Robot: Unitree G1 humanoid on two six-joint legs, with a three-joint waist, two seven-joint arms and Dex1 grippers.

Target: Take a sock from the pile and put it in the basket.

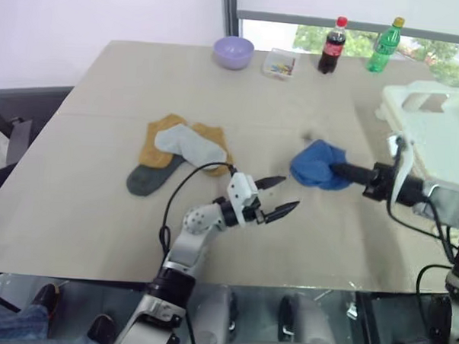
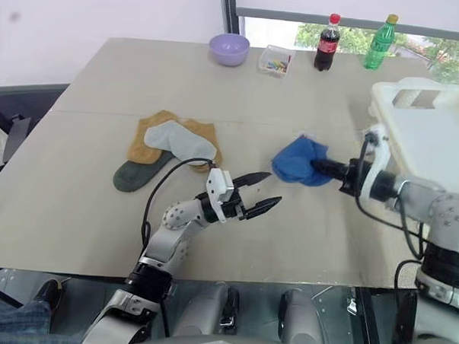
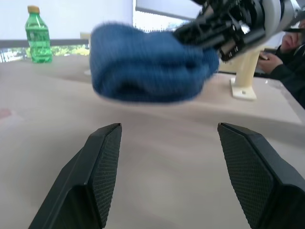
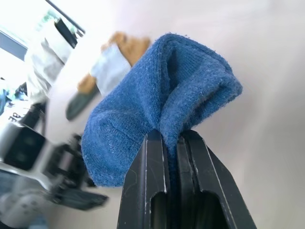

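The right pincer point(image 2: 332, 170), at centre right of the head view, is clamped shut on a soft blue knitted ankle sock point(image 2: 297, 161), which hangs clear of the pale beige worktop point(image 2: 96, 82). The fabric is pinched between both black fingers point(image 4: 155, 191), bunched into a fold. The left pincer point(image 2: 258, 190), lower centre, stands open and empty, pointing toward the sock. The pile point(image 2: 163, 152) of mustard-yellow, light grey and dark grey socks lies to the left of centre. The large white slotted plastic laundry basket point(image 2: 415, 111) sits at the right edge, just beyond the right arm.

The step in hand appears to be the carry. Done well, the grip stays firm, the sock rises above the basket rim, travels rightward until wholly over the opening, and only then is released, so no trailing toe snags the rim.
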